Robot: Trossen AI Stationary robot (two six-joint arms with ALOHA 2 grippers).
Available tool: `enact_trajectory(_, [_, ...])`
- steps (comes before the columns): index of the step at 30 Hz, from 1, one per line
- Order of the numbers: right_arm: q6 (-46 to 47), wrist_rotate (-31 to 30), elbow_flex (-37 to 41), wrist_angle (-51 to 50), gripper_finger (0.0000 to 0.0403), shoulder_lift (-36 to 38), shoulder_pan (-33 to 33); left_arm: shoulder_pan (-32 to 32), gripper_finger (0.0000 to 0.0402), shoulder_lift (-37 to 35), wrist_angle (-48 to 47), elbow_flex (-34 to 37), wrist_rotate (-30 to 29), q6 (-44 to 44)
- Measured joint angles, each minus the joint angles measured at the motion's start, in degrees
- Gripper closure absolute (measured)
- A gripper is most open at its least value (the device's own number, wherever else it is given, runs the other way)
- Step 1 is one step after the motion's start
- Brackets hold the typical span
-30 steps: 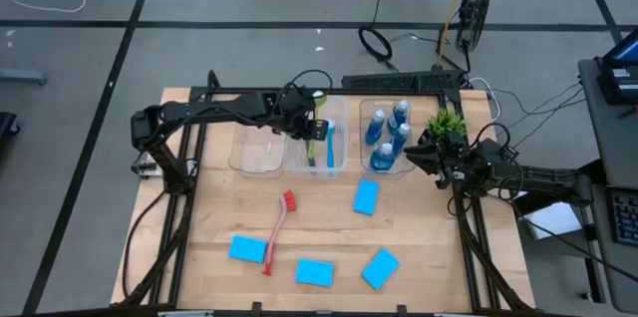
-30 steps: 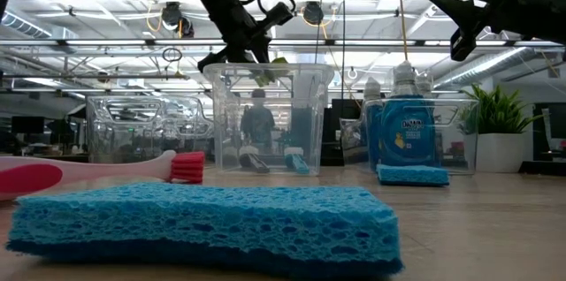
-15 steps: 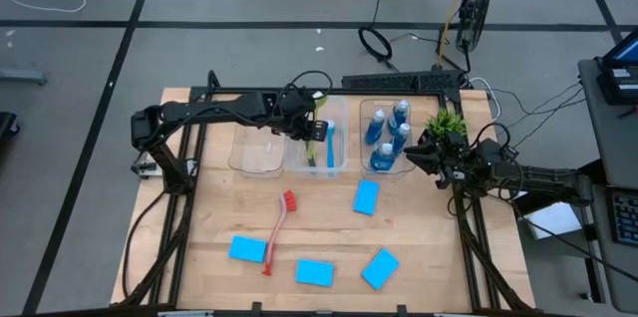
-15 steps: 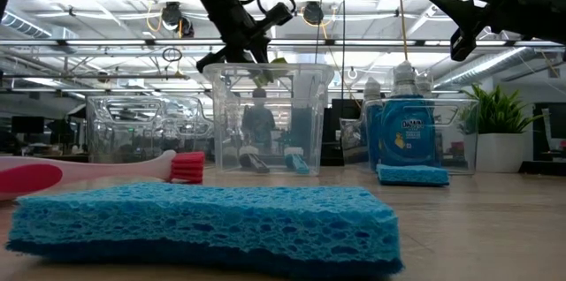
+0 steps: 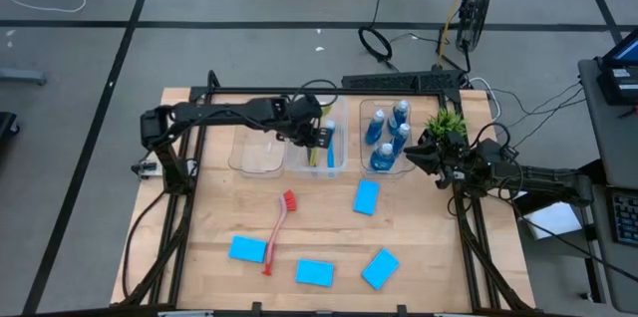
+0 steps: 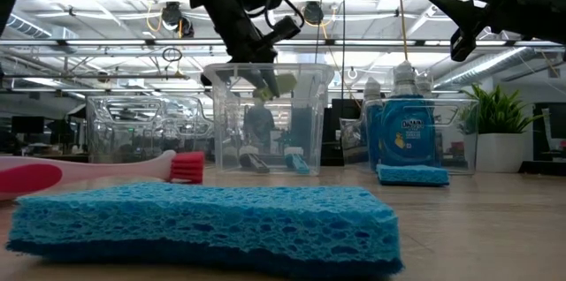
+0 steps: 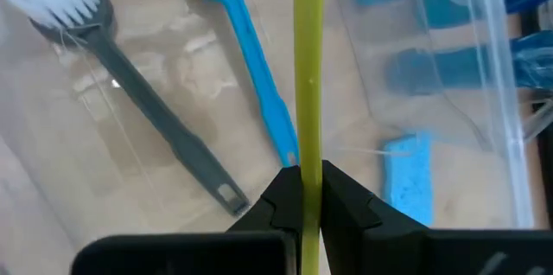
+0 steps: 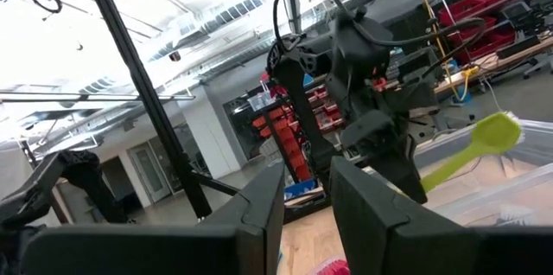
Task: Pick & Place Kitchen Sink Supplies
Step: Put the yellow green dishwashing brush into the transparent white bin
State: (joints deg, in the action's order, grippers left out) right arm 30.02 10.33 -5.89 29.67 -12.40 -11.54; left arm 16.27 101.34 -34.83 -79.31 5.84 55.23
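Brushes are the business right now: the left gripper [image 7: 311,190] is hanging over the middle bin [image 5: 317,165] with its fingers [image 7: 281,201] clamped tight on the slim handle of the yellow-green brush [image 7: 308,67], which is pointing down into the bin. Lying on the bin's floor beneath it are the grey brush [image 7: 130,85] and the blue brush [image 7: 246,59], side by side but apart. So this looks like the drop-off step for the third brush.

Off by the plant [image 5: 446,123], the right gripper [image 5: 419,154] is waiting in the air, fingers partly parted and holding nothing.

The four bottles [image 5: 387,136] are standing together in the right-hand bin, so that group looks finished. Out on the surface [image 5: 429,257], the red brush [image 5: 278,229] and four sponges [image 5: 315,272] are lying loose, the brush's handle right against the left sponge, and the left-hand bin [image 5: 258,154] is sitting with nothing in it.

Next move, by my reading: lowering the yellow-green brush clear of the bin wall, parting the fingers to let it drop beside the other two, then going for the red one.
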Motion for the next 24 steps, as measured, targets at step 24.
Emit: enact_trajectory(24, [0.78,0.2,0.02,0.02,0.0316,0.0,-0.01,0.22,0.0354,-0.11,0.48,-0.02,-0.33,0.49])
